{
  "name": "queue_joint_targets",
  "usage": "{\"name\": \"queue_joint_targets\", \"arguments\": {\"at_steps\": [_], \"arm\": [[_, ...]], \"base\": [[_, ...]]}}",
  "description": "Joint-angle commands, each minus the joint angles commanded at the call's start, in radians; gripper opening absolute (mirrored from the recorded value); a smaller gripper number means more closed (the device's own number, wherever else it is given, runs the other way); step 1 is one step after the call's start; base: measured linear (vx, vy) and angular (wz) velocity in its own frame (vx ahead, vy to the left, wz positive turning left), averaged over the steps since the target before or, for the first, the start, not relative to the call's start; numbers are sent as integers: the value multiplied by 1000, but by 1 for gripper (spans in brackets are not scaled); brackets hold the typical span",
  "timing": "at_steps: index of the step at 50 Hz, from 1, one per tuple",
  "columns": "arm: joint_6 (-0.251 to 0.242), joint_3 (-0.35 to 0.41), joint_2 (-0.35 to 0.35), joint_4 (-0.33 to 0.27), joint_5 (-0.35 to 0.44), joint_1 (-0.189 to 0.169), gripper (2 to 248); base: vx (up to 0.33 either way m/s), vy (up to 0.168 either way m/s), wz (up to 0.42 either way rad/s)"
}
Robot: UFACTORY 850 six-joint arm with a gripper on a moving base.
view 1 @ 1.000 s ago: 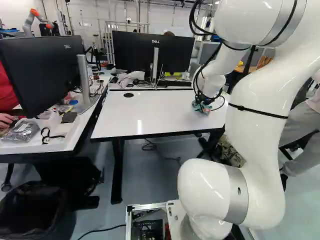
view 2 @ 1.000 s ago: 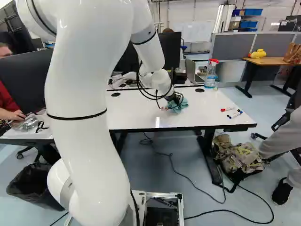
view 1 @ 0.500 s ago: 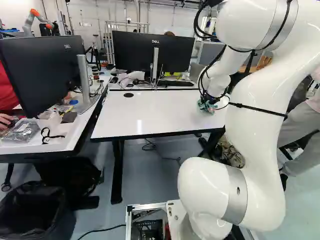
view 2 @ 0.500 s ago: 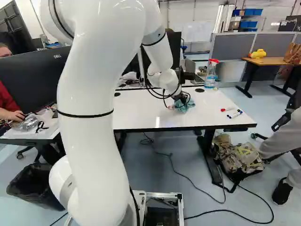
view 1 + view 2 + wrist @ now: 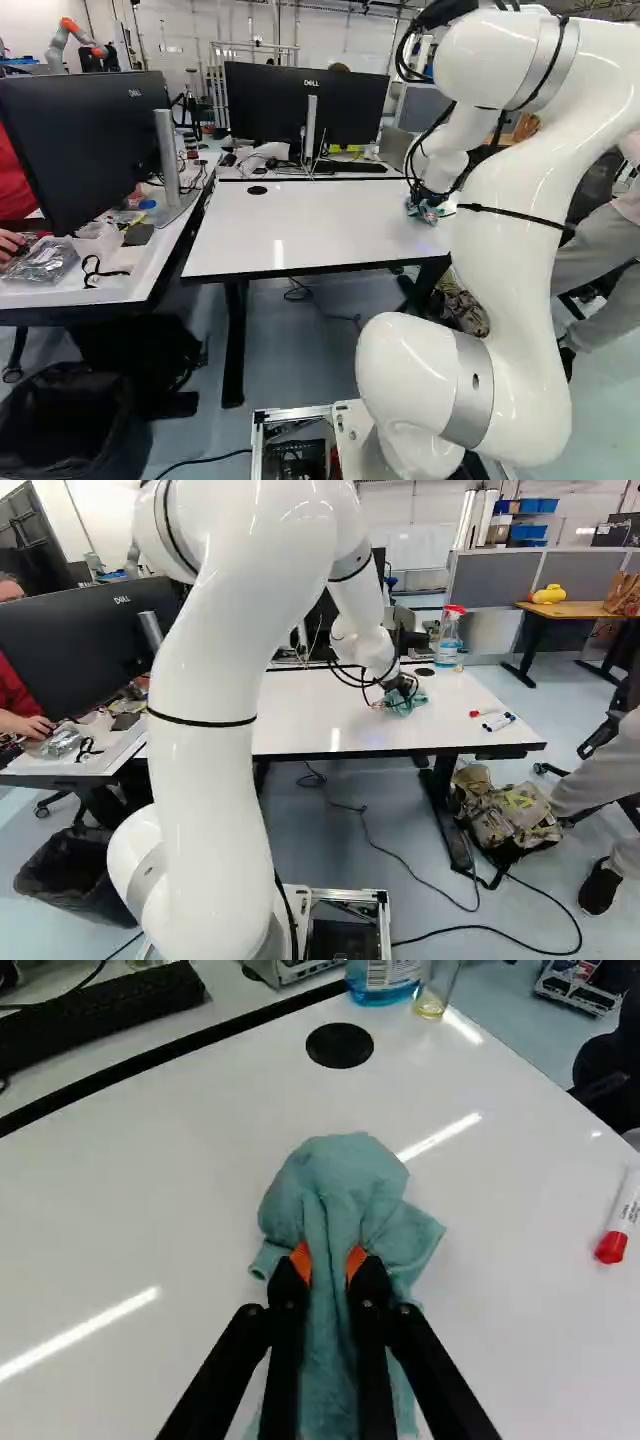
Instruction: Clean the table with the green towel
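Observation:
In the right base view my gripper (image 5: 398, 686) is low over the right part of the white table (image 5: 300, 715), with the green towel (image 5: 408, 706) bunched beneath it. From the wrist, my gripper (image 5: 329, 1265) is shut on a fold of the towel (image 5: 345, 1175), its orange pads (image 5: 300, 1260) pressing the cloth from both sides. The towel spreads ahead of and beside the fingers and lies on the tabletop. In the left base view the towel (image 5: 425, 212) shows partly behind the wrist cables.
A spray bottle (image 5: 449, 638) and a small glass (image 5: 437, 988) stand on the table's far right corner. Markers (image 5: 498, 722) lie near the right edge. Monitors (image 5: 305, 105) stand behind the table, and another (image 5: 85, 145) at the left. Another robot (image 5: 72, 40) is far back.
My arm has moved to the right across the table, carrying the gripped towel along, closer to the markers. The base has not moved.

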Motion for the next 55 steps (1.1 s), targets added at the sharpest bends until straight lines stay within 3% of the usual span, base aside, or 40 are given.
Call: {"name": "queue_joint_targets", "arguments": {"at_steps": [18,29,55], "arm": [[0,-102,-76,0,0,-22,55],[0,-157,-116,0,0,-12,55],[0,-153,-103,0,0,-10,55]], "base": [[0,0,0],[0,0,0],[0,0,0]]}}
